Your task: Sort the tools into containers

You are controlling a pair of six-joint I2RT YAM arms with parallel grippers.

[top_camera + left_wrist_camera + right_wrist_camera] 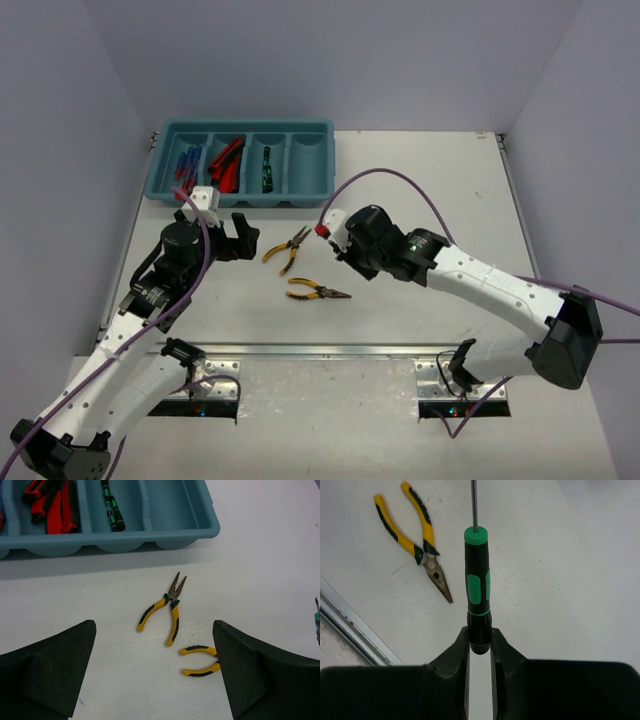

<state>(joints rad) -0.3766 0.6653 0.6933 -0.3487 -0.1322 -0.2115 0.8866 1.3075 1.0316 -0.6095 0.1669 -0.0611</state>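
Note:
The teal tray of containers sits at the back left. It holds blue/red screwdrivers, red-and-black-handled pliers and a black-and-green screwdriver; the rightmost compartment looks empty. Two yellow-handled pliers lie on the table in front of it. My left gripper hangs open just left of them, with both pliers showing between its fingers. My right gripper is shut on the butt of a black-and-green precision screwdriver, above the table right of the pliers.
A metal rail runs along the near table edge between the arm bases. Purple cables loop over both arms. White table stretches right of the tray. Walls close in the left, back and right sides.

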